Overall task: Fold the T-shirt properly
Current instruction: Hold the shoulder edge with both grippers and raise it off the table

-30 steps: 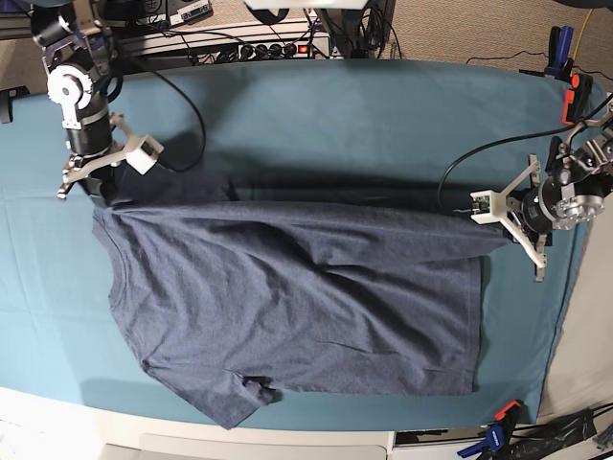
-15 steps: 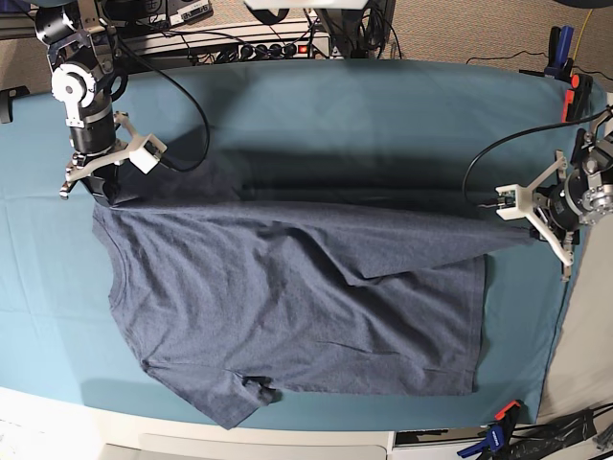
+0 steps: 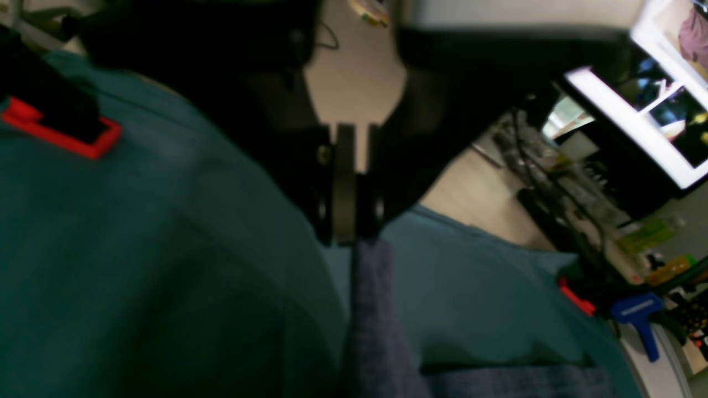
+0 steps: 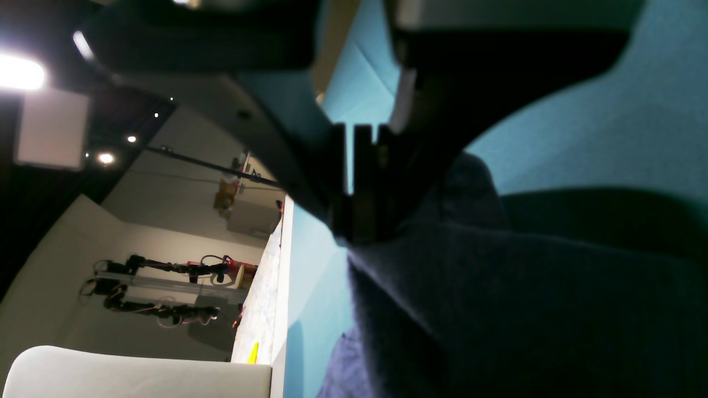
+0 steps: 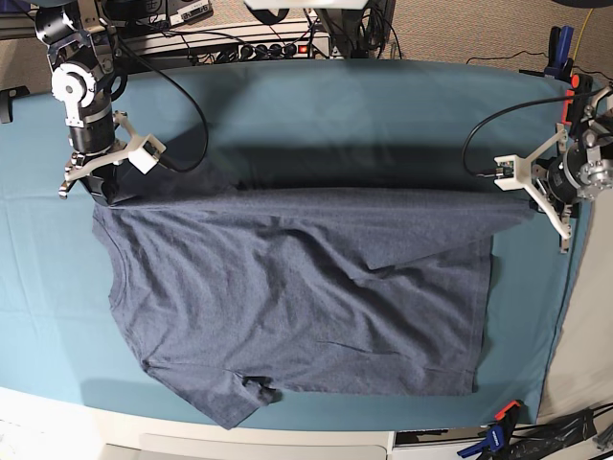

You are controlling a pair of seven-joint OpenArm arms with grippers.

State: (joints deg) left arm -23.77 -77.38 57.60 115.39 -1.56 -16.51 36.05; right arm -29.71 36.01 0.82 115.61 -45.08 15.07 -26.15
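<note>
The T-shirt (image 5: 287,287) lies spread across the middle of the desk (image 5: 383,115), on the teal cloth (image 5: 364,105), its near part flat and its far edge lifted and stretched taut between the two arms. At the left side of the scene the right gripper (image 5: 101,187) is clamped tight on one far corner of the fabric, by the sleeve; the right wrist view shows dark cloth bunched straight out of the closed jaws. At the right side the left gripper (image 5: 532,206) pinches the opposite far corner, a narrow strip of blue-grey cloth hanging from it in the left wrist view. A slanting crease runs down from that corner. A red and black clamp (image 5: 573,96) grips the cloth's far right edge.
</note>
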